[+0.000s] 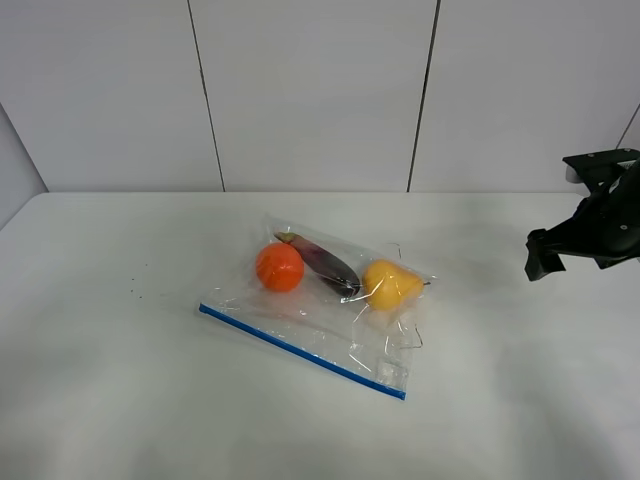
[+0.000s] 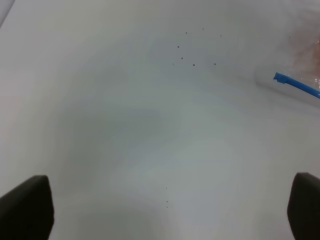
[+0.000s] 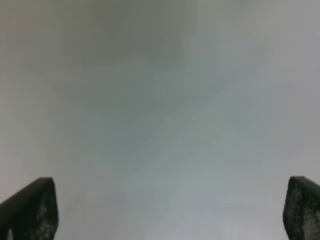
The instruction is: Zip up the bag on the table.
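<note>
The clear crinkly bag (image 1: 330, 318) lies flat in the middle of the white table (image 1: 120, 380). Through it show an orange ball (image 1: 279, 267), a dark long item (image 1: 325, 262) and a yellow fruit (image 1: 389, 285). Its blue zipper strip (image 1: 300, 350) runs along the near edge. One end of the strip shows in the left wrist view (image 2: 295, 84). My left gripper (image 2: 167, 207) is open and empty over bare table, apart from the bag. My right gripper (image 1: 545, 258) hovers at the far right, open and empty (image 3: 170, 207).
A white panelled wall (image 1: 310, 90) stands behind the table's far edge. A few tiny dark specks (image 2: 187, 52) mark the tabletop left of the bag.
</note>
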Controlling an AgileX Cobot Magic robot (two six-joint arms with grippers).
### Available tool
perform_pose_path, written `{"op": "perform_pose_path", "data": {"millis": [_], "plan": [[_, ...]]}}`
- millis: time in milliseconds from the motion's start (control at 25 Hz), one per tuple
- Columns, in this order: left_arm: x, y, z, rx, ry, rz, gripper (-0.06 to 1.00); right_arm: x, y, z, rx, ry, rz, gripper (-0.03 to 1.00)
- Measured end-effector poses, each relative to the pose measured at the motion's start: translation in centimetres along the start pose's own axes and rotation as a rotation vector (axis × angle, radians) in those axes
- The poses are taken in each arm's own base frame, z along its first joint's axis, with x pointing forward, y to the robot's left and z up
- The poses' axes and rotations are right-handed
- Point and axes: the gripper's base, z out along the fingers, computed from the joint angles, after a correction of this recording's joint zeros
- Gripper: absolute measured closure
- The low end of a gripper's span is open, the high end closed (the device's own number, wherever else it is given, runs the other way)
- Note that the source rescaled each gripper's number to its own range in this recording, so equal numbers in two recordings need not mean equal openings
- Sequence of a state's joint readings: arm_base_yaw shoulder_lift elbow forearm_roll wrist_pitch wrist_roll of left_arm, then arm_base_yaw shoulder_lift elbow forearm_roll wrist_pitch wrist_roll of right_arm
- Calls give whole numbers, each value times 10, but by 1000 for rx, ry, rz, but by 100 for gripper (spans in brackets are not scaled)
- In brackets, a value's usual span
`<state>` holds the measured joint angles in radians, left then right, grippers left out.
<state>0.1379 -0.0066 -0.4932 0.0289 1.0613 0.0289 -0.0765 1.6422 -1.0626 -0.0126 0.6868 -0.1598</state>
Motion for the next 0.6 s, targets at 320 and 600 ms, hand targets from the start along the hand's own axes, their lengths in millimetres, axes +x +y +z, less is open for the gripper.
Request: {"op": "perform_pose_path", "data": {"millis": [320, 600], "plan": [[0, 0, 0, 0, 0, 0, -5, 21, 7, -40, 2, -91, 0, -3], [0, 0, 0, 0, 0, 0, -5, 66, 16, -73, 2, -182, 10, -3]]}}
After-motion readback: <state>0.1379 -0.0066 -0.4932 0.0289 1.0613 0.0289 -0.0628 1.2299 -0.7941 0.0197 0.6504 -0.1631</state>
